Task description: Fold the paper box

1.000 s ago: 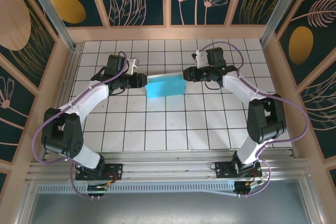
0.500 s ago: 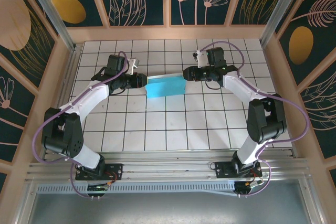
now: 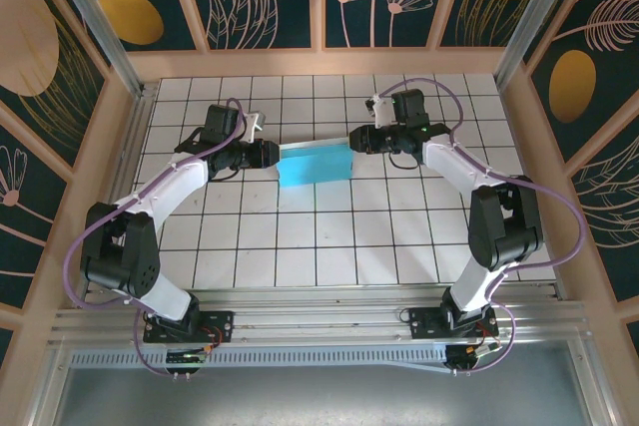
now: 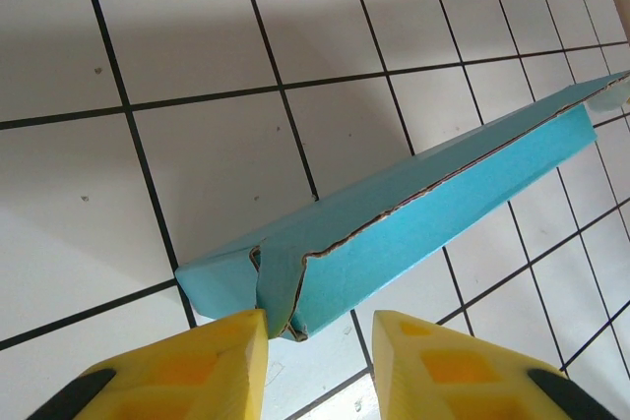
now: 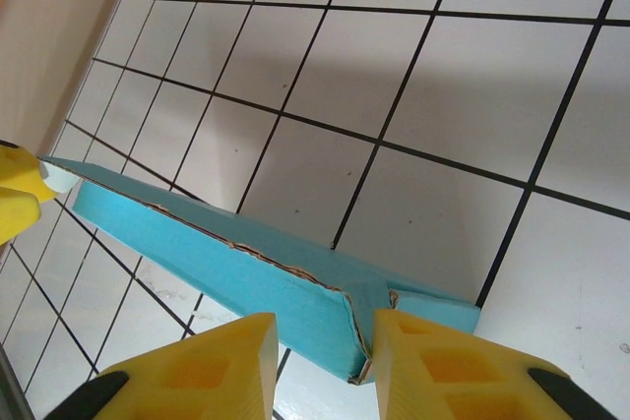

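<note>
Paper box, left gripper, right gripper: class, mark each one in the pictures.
paper box (image 3: 314, 164), top external view, middle of teal face.
left gripper (image 4: 318, 339), left wrist view, midway between yellow fingertips.
right gripper (image 5: 325, 336), right wrist view, midway between yellow fingertips.

The left arm (image 3: 170, 187) and right arm (image 3: 454, 162) stretch inward, jaws facing, each pair slightly parted.

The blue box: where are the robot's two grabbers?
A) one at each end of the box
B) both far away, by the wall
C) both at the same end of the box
A: in the top view the left gripper is at the left end of the paper box and the right gripper is at its right end.
</note>
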